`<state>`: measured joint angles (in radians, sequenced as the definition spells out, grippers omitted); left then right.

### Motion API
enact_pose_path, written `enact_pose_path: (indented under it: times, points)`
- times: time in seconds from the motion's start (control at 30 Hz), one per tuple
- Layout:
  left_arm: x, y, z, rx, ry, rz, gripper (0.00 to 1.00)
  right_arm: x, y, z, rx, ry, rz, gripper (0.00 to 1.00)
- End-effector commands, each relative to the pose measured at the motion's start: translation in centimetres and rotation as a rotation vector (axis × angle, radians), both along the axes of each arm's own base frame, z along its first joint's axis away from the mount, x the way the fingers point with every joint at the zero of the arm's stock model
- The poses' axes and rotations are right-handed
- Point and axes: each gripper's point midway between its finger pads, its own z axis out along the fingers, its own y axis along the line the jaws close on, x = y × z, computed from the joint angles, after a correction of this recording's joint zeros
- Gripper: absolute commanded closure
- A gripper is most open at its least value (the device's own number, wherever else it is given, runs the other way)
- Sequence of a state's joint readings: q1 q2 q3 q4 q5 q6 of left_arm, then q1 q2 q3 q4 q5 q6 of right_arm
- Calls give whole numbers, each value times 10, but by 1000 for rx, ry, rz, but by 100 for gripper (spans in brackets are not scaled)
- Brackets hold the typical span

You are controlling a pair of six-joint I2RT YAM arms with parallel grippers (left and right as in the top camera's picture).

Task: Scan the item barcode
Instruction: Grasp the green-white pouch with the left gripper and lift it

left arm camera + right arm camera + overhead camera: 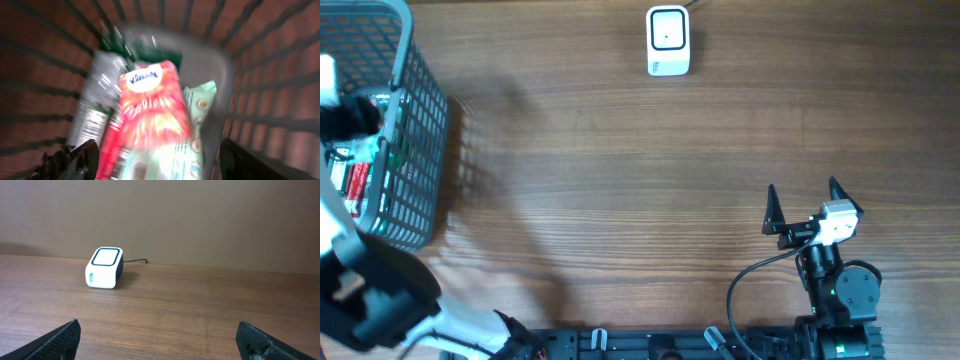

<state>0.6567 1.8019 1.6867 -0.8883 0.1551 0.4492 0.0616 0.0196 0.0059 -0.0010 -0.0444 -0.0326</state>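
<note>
Our left wrist view is blurred; we cannot tell whether the left fingers (75, 160) grip the red, white-labelled packet (150, 110) lying inside the basket (420, 130). The right fingers (60, 339) are spread and empty.

Blurred red packet (150, 115) in basket (280, 75)

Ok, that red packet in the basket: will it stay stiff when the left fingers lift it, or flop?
Probably floppy: the red packet looks like a soft glossy wrapper, so it may sag outside the left fingers. Likely light, being a film pouch. The shiny film could slip, and the mint-green packet beside it may drag along. The view is blurred.
</note>
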Motion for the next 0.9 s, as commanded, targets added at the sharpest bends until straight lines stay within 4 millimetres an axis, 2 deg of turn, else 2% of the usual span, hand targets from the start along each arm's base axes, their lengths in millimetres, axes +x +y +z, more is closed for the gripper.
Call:
enact_pose_path:
  times: [0.0, 0.07, 0.17, 0.27, 0.43, 0.63, 0.87]
  points:
    - [-4, -2, 80, 95, -167, 29, 27, 0, 0, 1, -17, -6, 4, 0]
    - [-9, -7, 94, 103, -196, 41, 27, 0, 1, 1, -17, -6, 5, 0]
    - [-15, -12, 105, 88, -220, 73, 27, 0, 1, 1, -17, -6, 5, 0]
    - [-22, -17, 98, 62, -185, 75, 26, 0, 1, 1, -17, -6, 5, 0]
    - [-28, -21, 64, -5, -91, 80, 25, 0, 1, 1, -17, -6, 5, 0]
    - [-26, -20, 0, -97, 36, 83, 0, 0, 1, 1, -17, -6, 5, 0]
    - [-6, -12, -51, -165, 83, 60, 0, 0, 1, 1, -17, -6, 5, 0]
